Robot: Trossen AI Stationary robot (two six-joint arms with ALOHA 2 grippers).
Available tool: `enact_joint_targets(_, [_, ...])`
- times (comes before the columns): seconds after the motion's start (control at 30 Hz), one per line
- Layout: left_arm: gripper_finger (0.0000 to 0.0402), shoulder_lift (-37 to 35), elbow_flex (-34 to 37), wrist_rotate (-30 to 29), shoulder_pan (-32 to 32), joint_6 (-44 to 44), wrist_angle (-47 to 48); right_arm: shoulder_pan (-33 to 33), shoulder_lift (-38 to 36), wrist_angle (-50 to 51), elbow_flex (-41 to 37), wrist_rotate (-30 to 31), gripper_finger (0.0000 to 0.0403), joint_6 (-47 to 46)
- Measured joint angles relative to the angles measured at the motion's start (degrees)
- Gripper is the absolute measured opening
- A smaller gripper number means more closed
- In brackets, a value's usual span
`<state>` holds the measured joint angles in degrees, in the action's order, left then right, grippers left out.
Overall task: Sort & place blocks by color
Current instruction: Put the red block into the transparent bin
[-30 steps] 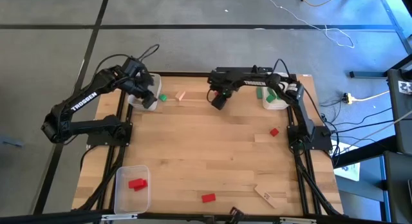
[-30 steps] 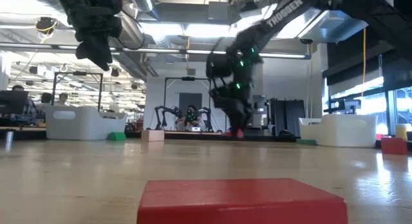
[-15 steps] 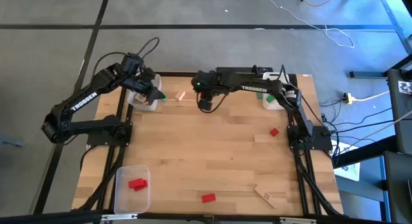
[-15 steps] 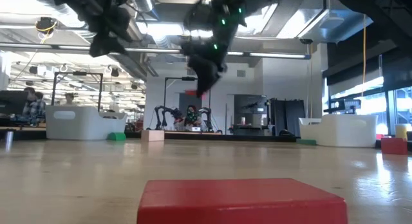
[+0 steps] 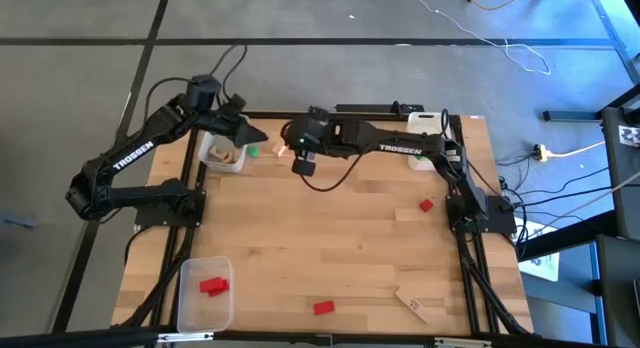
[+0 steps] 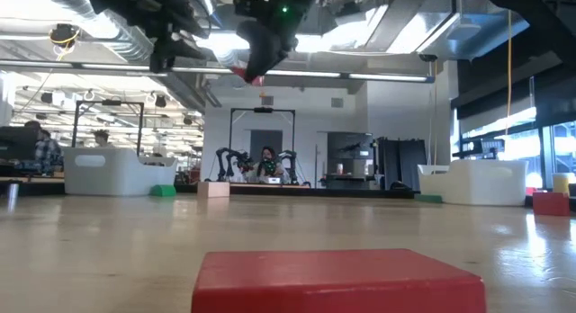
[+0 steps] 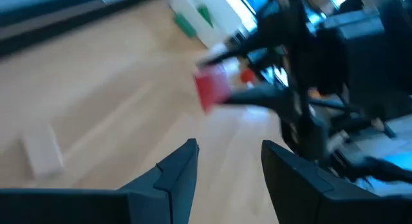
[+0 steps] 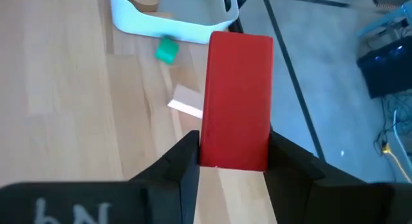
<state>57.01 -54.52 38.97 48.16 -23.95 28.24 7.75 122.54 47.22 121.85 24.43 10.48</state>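
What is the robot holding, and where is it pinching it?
The right tool holds a red block, pinching its lower end between both fingers; the rest sticks out beyond them. The left tool is open and holds nothing.

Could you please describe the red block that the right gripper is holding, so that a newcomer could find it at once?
Start at the table's far edge, near its left corner, where the white bin sits. Just beside it the right gripper hangs above the wood, clamping an upright red block. It is the only red block off the table.
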Motion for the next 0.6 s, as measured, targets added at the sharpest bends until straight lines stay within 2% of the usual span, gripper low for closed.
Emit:
enact_joint_targets(0.17, [0.0163, 0.0, 0.0, -4.8, 0.0, -1.4, -3.5, -1.1, 0.0, -1.6, 0.2, 0.0, 0.0134, 0.5])
enact_joint_targets(0.6, [0.0163, 3.0, 0.0, -7.4, -5.0, -1.0, -5.4, -1.4, 0.0, -4.7, 0.2, 0.0, 0.0134, 1.5])
